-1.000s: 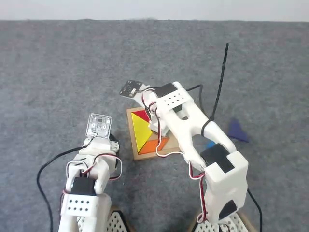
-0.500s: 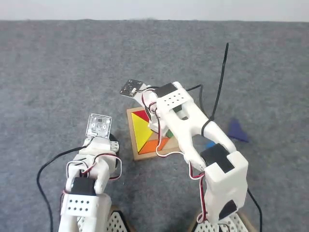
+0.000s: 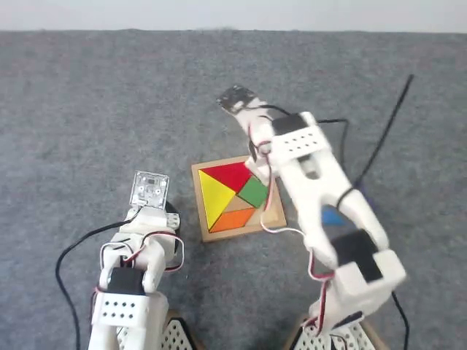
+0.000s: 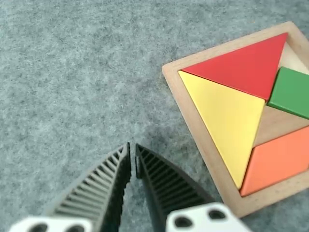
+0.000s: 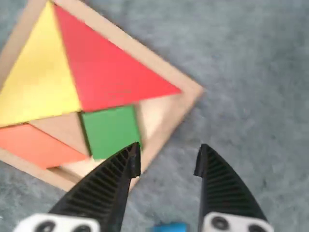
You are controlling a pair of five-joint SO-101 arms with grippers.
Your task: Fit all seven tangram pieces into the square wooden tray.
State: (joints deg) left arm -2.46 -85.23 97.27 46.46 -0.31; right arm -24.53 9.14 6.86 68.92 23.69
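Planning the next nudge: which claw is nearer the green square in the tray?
Right. The right claw hangs open just off the green square, over the tray rim. The left claw is shut above the carpet, outside the tray on the yellow triangle side.

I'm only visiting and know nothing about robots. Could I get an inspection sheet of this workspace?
Surface: grey felt mat.
Job's things: wooden tray holds red triangle, yellow triangle, green square, orange piece; blue piece outside on mat.
Clutter: nothing seen.
Grippers: left gripper shut, empty, beside tray; right gripper open, empty, near tray's edge.
Cables: red-white wires on arms; black cable on mat.
Surroundings: pale wall behind.
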